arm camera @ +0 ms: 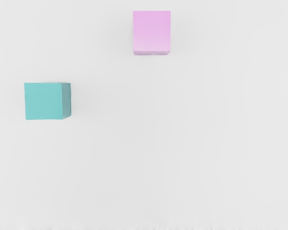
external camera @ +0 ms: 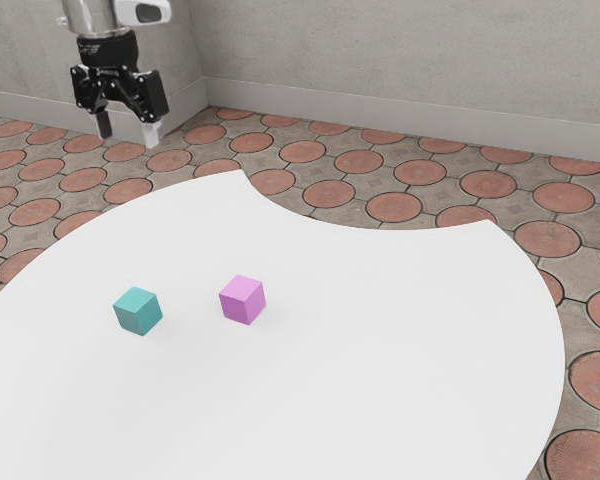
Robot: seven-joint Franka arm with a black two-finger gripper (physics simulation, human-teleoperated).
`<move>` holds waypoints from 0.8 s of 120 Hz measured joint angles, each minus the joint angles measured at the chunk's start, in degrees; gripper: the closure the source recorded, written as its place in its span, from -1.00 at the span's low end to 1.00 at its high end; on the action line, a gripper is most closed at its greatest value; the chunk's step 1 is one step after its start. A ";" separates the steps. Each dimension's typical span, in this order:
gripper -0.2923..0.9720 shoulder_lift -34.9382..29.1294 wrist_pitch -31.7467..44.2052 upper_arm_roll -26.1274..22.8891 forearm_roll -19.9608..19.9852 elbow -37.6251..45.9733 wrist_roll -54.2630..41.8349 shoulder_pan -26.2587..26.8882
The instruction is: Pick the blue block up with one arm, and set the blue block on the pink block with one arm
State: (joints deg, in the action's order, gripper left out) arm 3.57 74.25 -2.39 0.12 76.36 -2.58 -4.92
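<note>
Currently the gripper (external camera: 128,127) hangs high above the table (external camera: 400,380), fingers apart and empty. The blue block (external camera: 138,310) rests flat toward the table's edge at the exterior view's left, near the pink block (external camera: 242,299) but not touching it. Recommended: centre over the blue block, square the fingers to opposite faces, and descend vertically without nudging the pink block.

White table (external camera: 380,350), patterned tile floor (external camera: 420,172)
</note>
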 joint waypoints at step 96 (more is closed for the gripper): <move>-0.54 -2.08 -9.52 -7.21 -4.71 -8.68 0.22 12.54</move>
State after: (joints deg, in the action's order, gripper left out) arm 1.50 64.73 -9.60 -4.59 67.69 -2.36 7.62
